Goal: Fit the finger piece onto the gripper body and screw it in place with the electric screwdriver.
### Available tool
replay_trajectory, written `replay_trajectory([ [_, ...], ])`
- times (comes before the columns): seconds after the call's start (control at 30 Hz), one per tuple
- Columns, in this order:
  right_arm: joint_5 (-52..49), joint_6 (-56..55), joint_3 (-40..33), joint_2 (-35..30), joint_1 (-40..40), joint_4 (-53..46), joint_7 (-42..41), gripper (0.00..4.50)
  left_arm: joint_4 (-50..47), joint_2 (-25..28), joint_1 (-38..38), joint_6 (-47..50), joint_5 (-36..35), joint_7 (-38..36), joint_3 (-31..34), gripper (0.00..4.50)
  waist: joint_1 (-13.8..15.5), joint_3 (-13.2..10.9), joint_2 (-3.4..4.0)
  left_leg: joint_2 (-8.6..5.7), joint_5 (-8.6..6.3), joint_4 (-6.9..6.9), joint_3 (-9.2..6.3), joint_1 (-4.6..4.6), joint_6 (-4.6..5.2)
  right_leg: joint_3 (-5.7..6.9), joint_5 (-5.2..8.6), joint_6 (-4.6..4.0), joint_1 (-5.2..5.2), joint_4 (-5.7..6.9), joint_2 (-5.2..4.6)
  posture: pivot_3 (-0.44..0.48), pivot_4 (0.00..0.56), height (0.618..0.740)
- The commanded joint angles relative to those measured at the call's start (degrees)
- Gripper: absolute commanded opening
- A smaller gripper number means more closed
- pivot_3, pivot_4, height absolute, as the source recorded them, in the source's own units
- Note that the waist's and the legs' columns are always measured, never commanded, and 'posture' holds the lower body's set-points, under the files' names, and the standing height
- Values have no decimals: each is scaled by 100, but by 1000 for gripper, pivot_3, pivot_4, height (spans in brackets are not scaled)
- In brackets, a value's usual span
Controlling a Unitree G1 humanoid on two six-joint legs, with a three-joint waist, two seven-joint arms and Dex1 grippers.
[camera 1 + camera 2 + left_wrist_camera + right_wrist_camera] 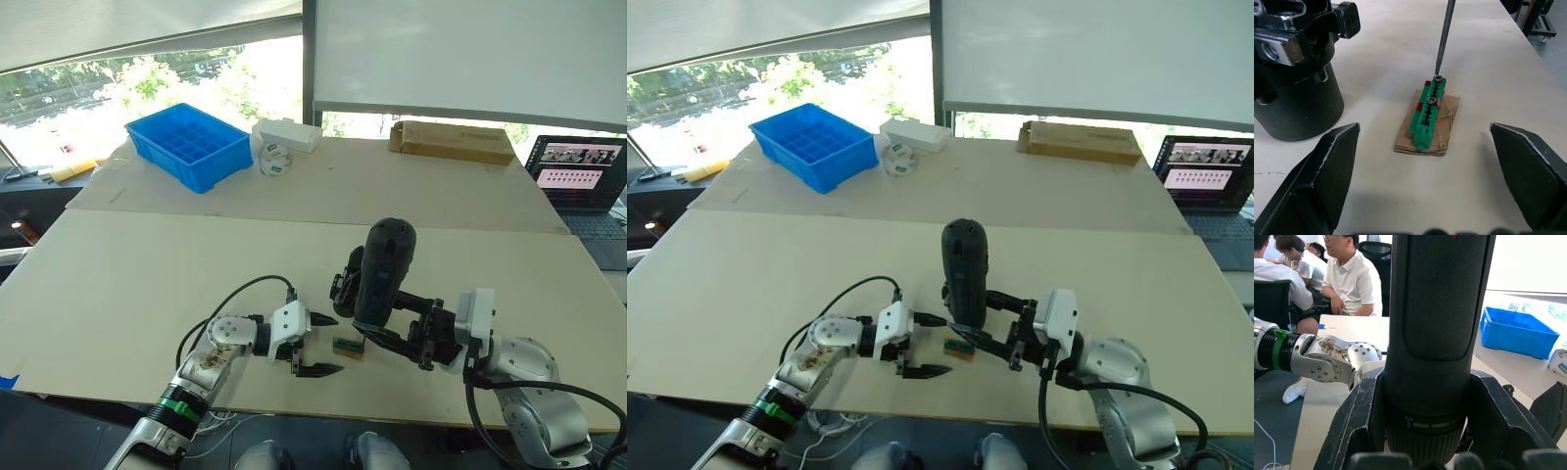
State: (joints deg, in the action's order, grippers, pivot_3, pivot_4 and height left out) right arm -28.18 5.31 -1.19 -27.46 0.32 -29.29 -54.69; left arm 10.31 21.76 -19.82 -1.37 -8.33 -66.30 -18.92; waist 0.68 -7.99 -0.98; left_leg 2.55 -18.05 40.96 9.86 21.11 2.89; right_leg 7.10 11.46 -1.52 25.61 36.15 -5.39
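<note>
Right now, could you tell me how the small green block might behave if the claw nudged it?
The green block looks light and would probably slide easily. It lies loose on a cardboard scrap, which may shift too. The screwdriver bit on it may hold it.

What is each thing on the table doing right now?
Screwdriver: upright, held, bit on a screw in the green block.
Green block: lying on its brown pad.
Right gripper: shut on the screwdriver.
Left gripper: open, holding nothing.
Blue bin: upright, open-topped.
Laptop: open, screen lit.

Screwdriver (pixel 384 269) upright btwn grippers, bit on block (pixel 347 347), bin (pixel 189 144) far left
</note>
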Motion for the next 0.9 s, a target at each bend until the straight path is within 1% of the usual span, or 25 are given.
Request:
replay_trajectory([
  [0.03,-117,-308,-108,12,-88,-218,27,1914,33,-8,129,-8,31,-37,-114,4500,-1,0,0,0,0,0,0,0,0,0,0,0,0,0,0,0,150,740],
  [0.9,-117,-275,-62,0,-68,-150,-18,1914,44,-47,178,13,45,21,-121,4500,0,0,0,1,-2,0,-12,-6,3,0,1,1,-19,-9,-3,0,150,740],
])
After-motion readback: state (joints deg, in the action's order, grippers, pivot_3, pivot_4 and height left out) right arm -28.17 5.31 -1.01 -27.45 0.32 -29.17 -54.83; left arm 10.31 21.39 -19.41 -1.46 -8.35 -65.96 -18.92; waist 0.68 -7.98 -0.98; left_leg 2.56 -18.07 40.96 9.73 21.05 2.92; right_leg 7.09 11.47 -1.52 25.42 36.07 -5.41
